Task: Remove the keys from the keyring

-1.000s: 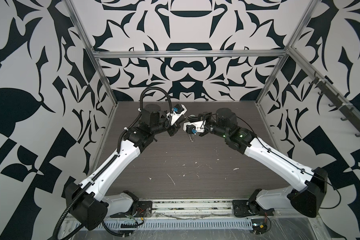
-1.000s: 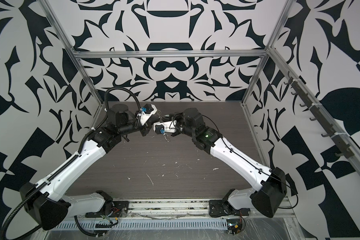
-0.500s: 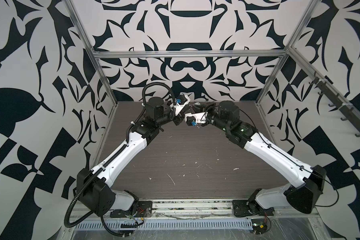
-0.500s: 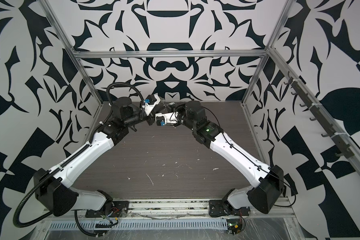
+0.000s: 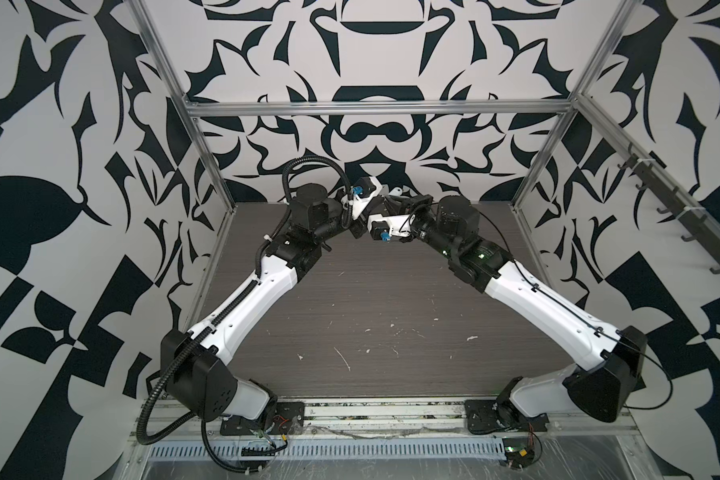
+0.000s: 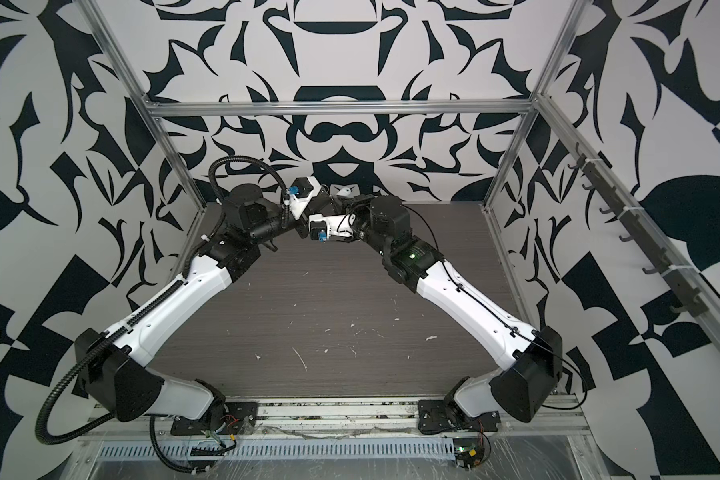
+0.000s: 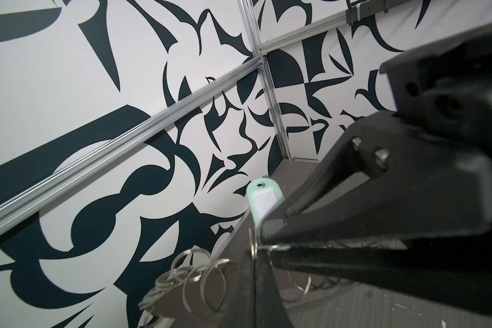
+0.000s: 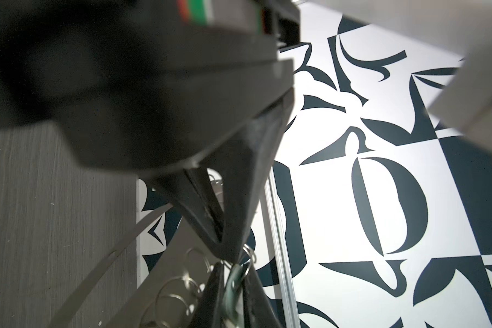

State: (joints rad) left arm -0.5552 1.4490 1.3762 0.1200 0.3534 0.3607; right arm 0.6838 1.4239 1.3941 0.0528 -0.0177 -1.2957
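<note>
I am looking at both arms reaching high over the far edge of the table (image 5: 371, 299), close to the back wall. The left gripper (image 7: 254, 262) is pressing its fingers flat together. In the left wrist view it is pinching one small silver ring of the keyring (image 7: 193, 274), and the other rings are bunching and draping over its finger.

The right gripper (image 7: 270, 241) is pointing at it tip to tip. Its fingers are standing narrow and opening slightly around the tag (image 7: 263, 196), which is sticking up past the upper finger, with its lower end showing between the two.

In both top views the tag (image 5: 395, 192) (image 6: 344, 192) is showing as a pale spot above the joined grippers, clear of the table. The right wrist view is blurring the tips, so I am reading nothing more from it.
</note>
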